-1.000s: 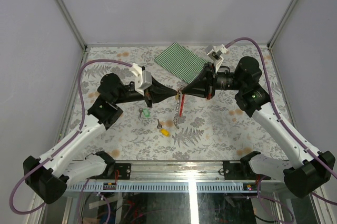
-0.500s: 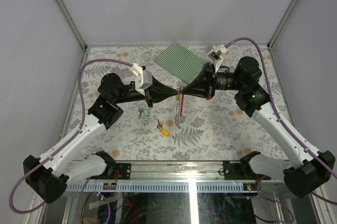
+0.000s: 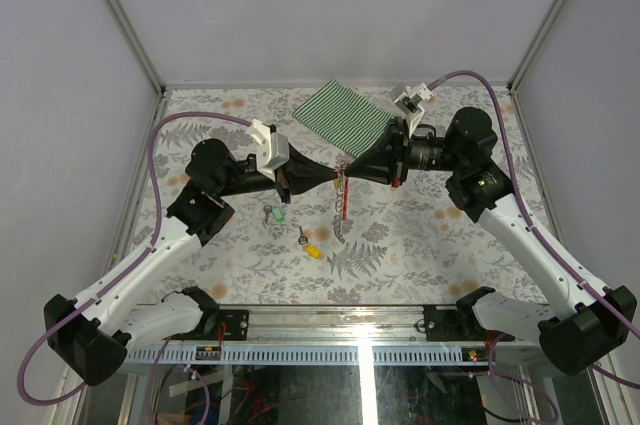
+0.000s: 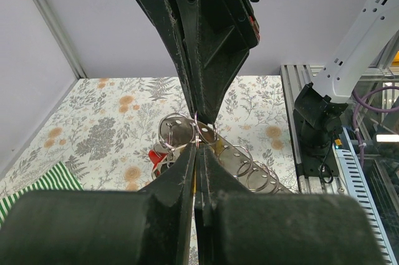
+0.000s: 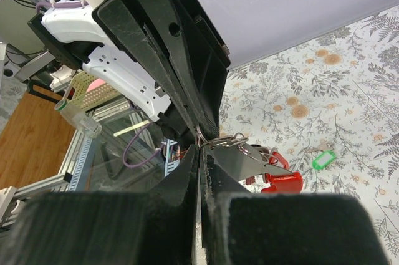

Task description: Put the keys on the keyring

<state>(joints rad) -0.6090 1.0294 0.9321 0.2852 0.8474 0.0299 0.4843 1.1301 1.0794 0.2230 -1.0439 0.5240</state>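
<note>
Looking down, we see both arms reaching inward, left gripper (image 3: 335,178) and right gripper (image 3: 350,175) shut tip to tip, the keyring (image 3: 344,200) dangling there above two loose keys (image 3: 275,213); the left wrist view hides the left's catch, and the right wrist view seemingly shows the right's jaws pinching the keyring.

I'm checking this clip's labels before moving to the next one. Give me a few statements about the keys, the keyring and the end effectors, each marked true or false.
1. The left end effector and the right end effector are both shut, with their tips meeting above the table. True.
2. The keyring lies flat on the table. False: it hangs in the air where the two tips meet, with its red strap pointing down.
3. The green key lies on the table with nothing touching it. True.
4. The yellow key rests on the green striped cloth. False: it lies on the floral table surface, nearer the arm bases than the green key. The cloth is at the far edge.
</note>
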